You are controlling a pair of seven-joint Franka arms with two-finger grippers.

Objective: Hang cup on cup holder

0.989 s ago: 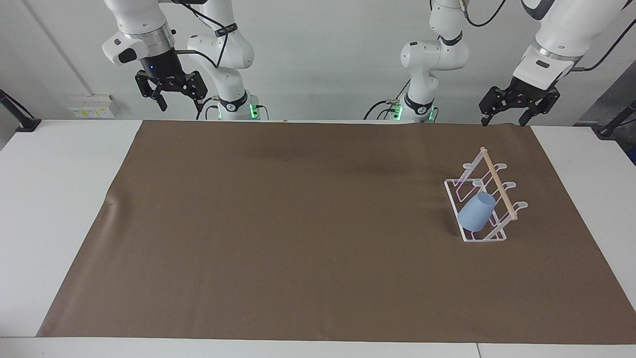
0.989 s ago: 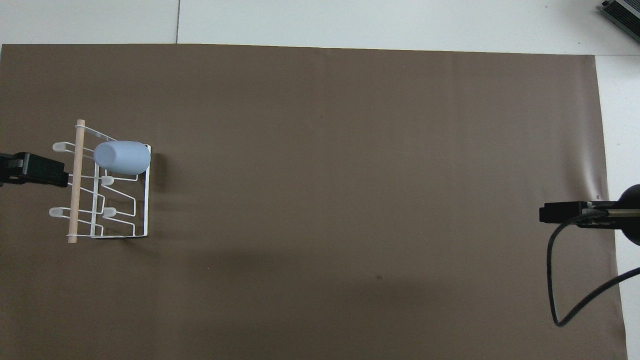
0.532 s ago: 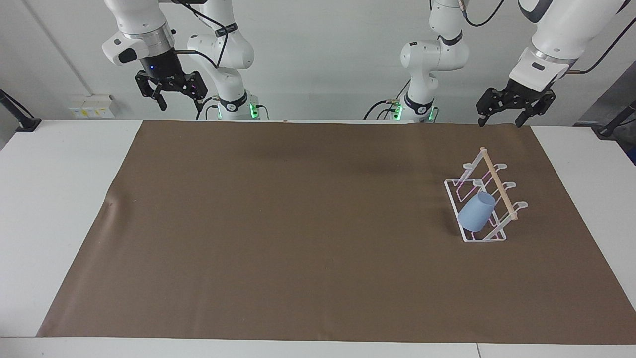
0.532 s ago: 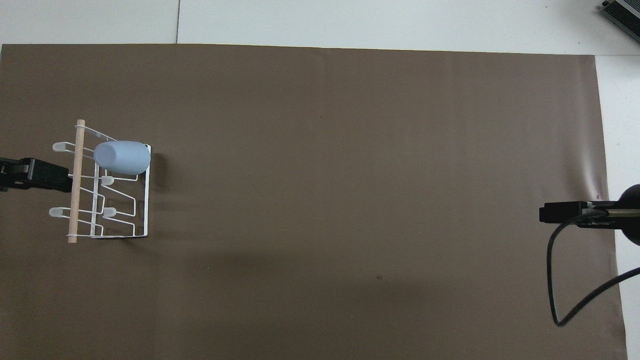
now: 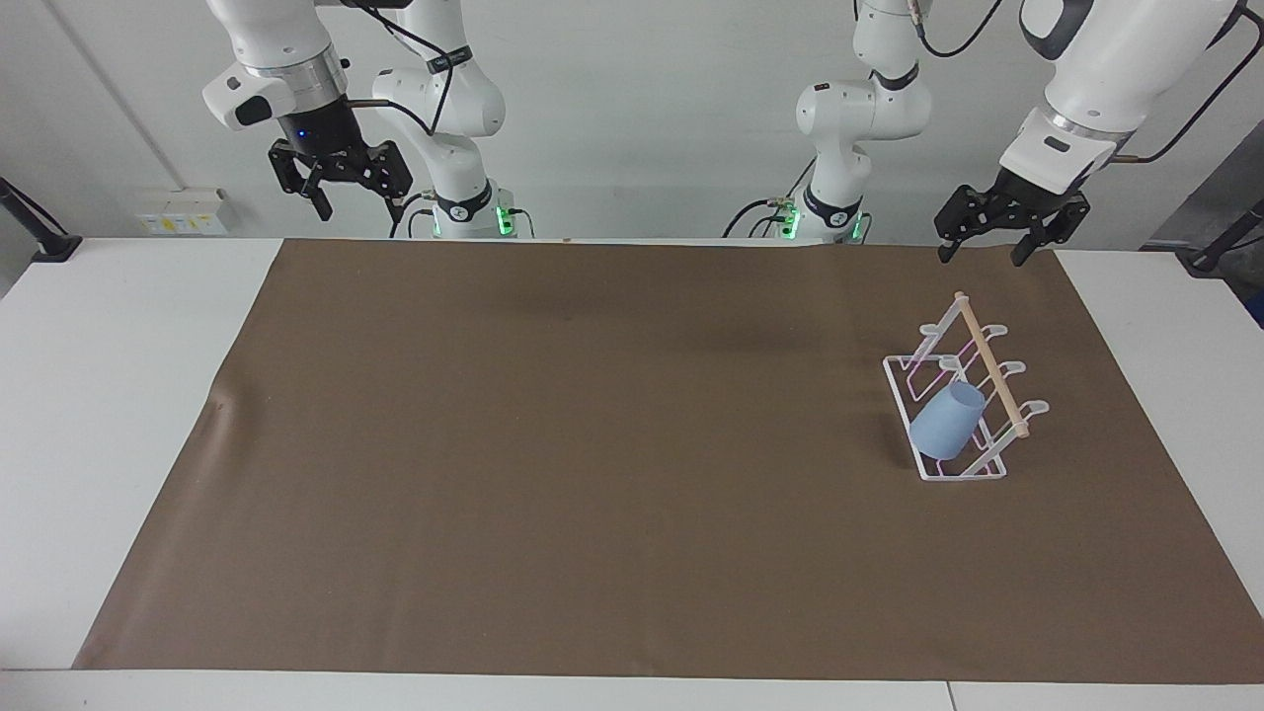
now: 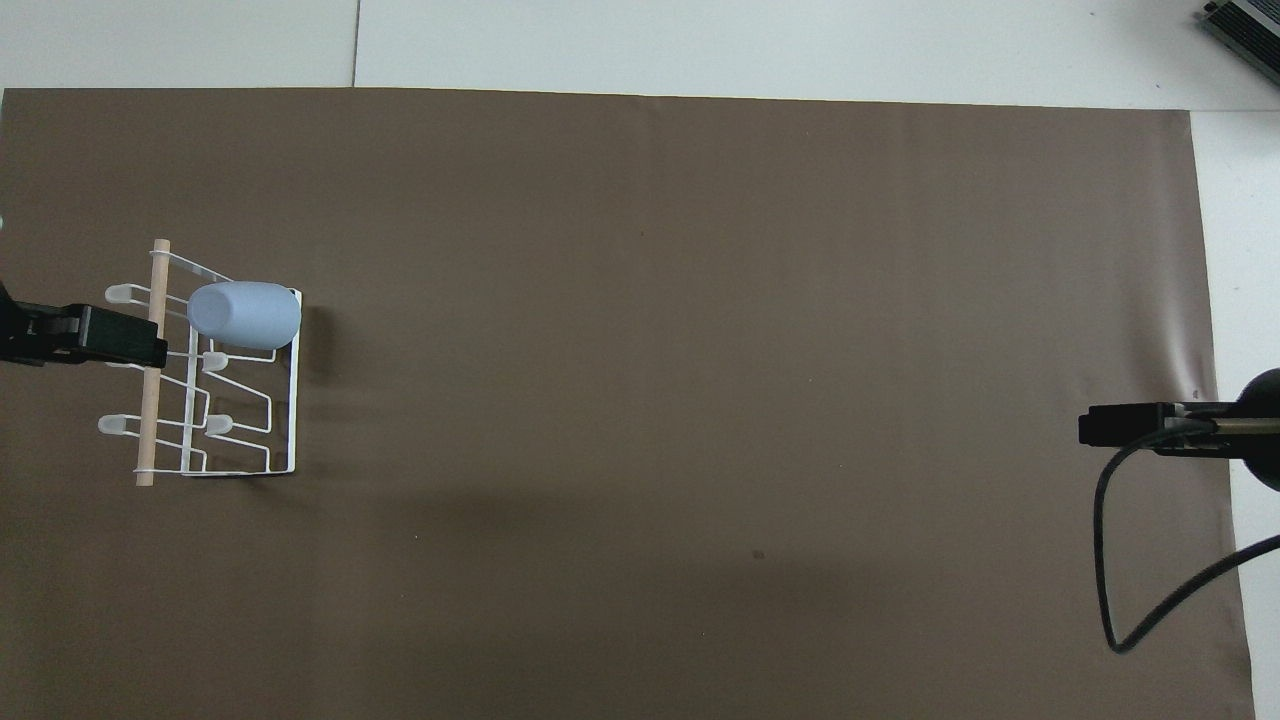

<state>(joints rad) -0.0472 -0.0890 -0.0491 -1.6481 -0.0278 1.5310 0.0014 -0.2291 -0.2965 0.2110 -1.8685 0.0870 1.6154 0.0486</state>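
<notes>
brown cloth (image 5: 592,444) covers the table. cup (image 5: 946,422) hangs on the rack (image 5: 973,341) at the left arm's end. left pincer (image 5: 987,237) is spread, high near the rack; it should lift away without bumping. right pincer (image 5: 341,178) waits, spread.
</notes>
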